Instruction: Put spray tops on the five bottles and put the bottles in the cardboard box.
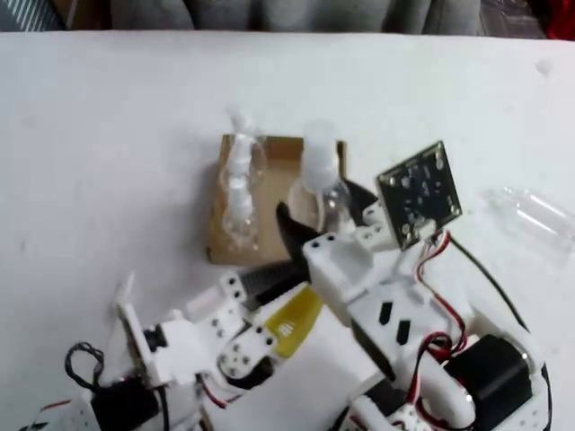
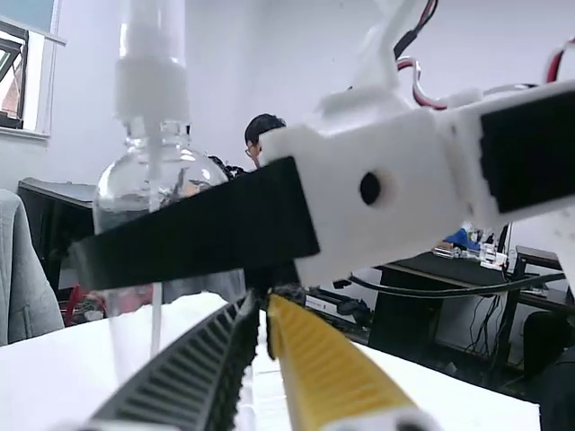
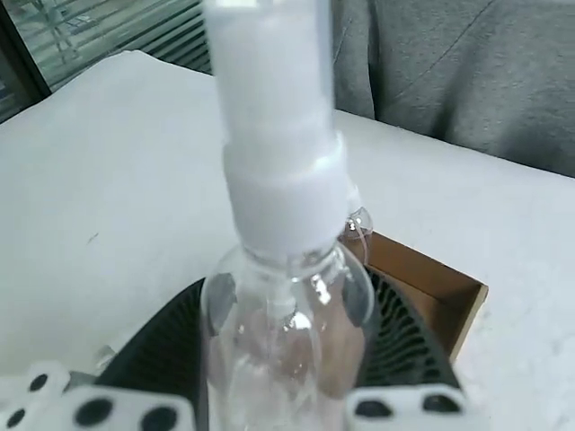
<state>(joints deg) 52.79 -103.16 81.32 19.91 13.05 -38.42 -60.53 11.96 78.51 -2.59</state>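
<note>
A clear bottle [image 1: 321,190] with a white spray top [image 1: 318,151] stands upright over the cardboard box [image 1: 280,158], and my right gripper [image 1: 323,214] is shut on its body. The right wrist view has the same bottle [image 3: 286,334] and its spray top [image 3: 274,117] between the dark jaws, with the box [image 3: 433,280] behind. Several capped bottles [image 1: 241,187] lie in the box's left half. My left gripper [image 1: 301,283] sits just in front of the box, its black and yellow fingers [image 2: 310,359] pressed together on nothing. From the left wrist, the held bottle [image 2: 148,193] stands behind a black finger [image 2: 198,233] of the right gripper.
A clear plastic bottle [image 1: 530,215] lies on its side on the white table [image 1: 108,135] to the right of the box. Both arm bases crowd the near edge. The two grippers are close together in front of the box.
</note>
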